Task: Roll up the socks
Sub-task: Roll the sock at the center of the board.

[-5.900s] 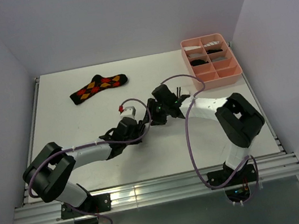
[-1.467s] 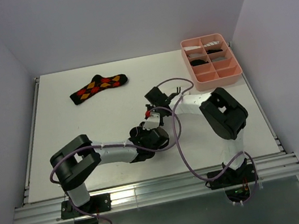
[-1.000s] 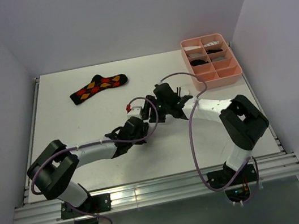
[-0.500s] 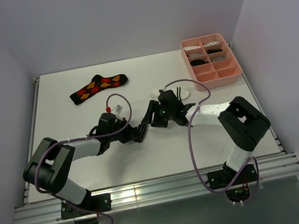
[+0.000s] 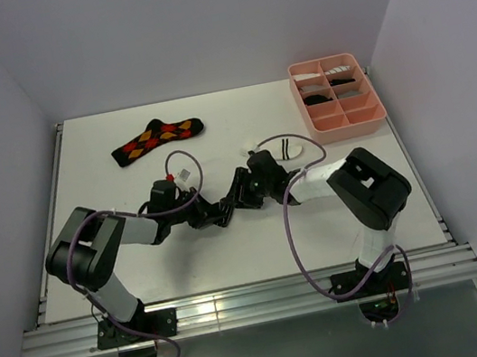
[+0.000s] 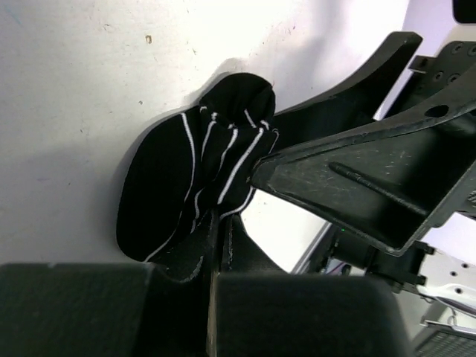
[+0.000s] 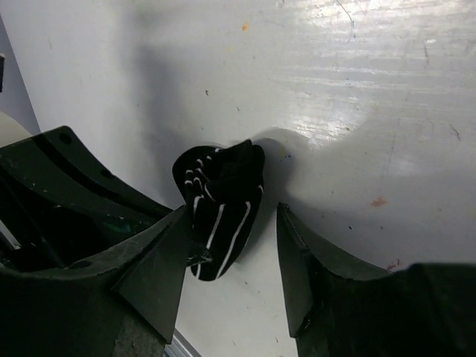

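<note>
A black sock with thin white stripes (image 6: pixel 190 175) lies bunched into a small bundle on the white table. My left gripper (image 6: pixel 220 232) is shut on the bundle's lower edge. My right gripper (image 7: pixel 234 249) is open and straddles the same bundle (image 7: pixel 222 202), which rests against its left finger (image 7: pixel 152 268). From above, both grippers meet at mid-table, the left gripper (image 5: pixel 218 216) beside the right gripper (image 5: pixel 236 199). The argyle sock (image 5: pixel 157 139) lies flat at the back left. A short white sock with black stripes (image 5: pixel 284 147) lies just behind the right arm.
The pink compartment tray (image 5: pixel 373 119) stands at the back right with small rolled items in its far cells. Grey walls close in the table on three sides. The right arm's cable (image 5: pixel 294 224) loops over the table in front of the right arm.
My left arm has turned its gripper in place, keeping hold of the striped sock. The right gripper moved left, its jaws narrowing slightly, and the white sock now shows behind it.
</note>
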`<control>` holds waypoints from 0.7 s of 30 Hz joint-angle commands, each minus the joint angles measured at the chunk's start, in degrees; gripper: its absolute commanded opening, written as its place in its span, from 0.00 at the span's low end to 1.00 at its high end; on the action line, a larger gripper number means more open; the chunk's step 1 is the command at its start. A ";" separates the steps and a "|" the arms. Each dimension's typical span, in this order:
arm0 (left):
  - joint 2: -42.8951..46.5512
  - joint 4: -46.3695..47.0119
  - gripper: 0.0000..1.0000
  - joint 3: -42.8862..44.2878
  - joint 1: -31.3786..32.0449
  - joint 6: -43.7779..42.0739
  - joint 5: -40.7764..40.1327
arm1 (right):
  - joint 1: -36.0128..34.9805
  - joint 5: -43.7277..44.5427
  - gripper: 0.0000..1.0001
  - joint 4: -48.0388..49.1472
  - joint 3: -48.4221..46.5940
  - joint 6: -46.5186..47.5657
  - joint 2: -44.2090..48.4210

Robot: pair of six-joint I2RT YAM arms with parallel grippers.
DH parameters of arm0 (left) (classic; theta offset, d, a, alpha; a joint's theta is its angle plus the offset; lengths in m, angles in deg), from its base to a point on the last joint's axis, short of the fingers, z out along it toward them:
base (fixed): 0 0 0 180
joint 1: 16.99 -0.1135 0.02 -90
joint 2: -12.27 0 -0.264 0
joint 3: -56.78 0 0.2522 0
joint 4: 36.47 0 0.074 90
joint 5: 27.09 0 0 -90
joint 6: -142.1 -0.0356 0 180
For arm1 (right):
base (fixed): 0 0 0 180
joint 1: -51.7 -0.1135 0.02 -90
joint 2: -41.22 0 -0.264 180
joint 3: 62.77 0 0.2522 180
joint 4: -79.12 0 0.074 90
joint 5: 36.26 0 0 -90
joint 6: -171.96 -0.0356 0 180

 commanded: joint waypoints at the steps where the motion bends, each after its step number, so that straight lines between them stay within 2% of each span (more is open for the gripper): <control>1: -2.78 -0.76 0.01 -1.67 -0.42 1.04 0.97 | -0.43 -0.37 0.56 3.58 0.33 0.15 -1.97; 5: -3.49 -0.76 0.01 -1.58 -1.12 1.31 1.41 | -0.43 -1.51 0.42 4.81 0.77 0.58 -3.03; 8: -3.49 -0.58 0.01 -1.67 -1.21 1.66 1.24 | -0.43 -1.52 0.22 3.33 -0.10 1.29 -3.21; 9: -3.32 -1.28 0.01 -1.76 -1.21 1.40 1.06 | -0.43 -1.17 0.08 2.19 -0.54 1.64 -3.03; 10: -2.71 -1.72 0.01 -1.41 -1.21 1.05 0.71 | -0.43 -0.82 0.02 -0.78 -1.15 2.16 -2.51; 11: -2.27 -2.42 0.03 -1.23 -1.21 0.44 0.45 | -0.43 0.40 0.00 -2.47 -2.55 3.21 -2.24; 13: -0.52 -4.61 0.14 -0.62 -1.30 -0.36 -0.61 | -0.43 1.47 0.00 -7.98 -4.92 4.62 -1.45; 14: 0.28 -5.50 0.23 -0.35 -1.21 -1.40 -1.22 | -0.43 2.08 0.00 -9.94 -5.81 5.06 -1.36; 18: 5.11 -12.96 0.42 1.75 -0.69 -6.15 -6.75 | -0.43 4.45 0.00 -20.39 -11.61 6.47 -2.24; 21: 8.98 -19.20 0.49 4.12 0.72 -9.58 -13.60 | -0.78 5.86 0.00 -27.34 -15.74 7.35 -3.38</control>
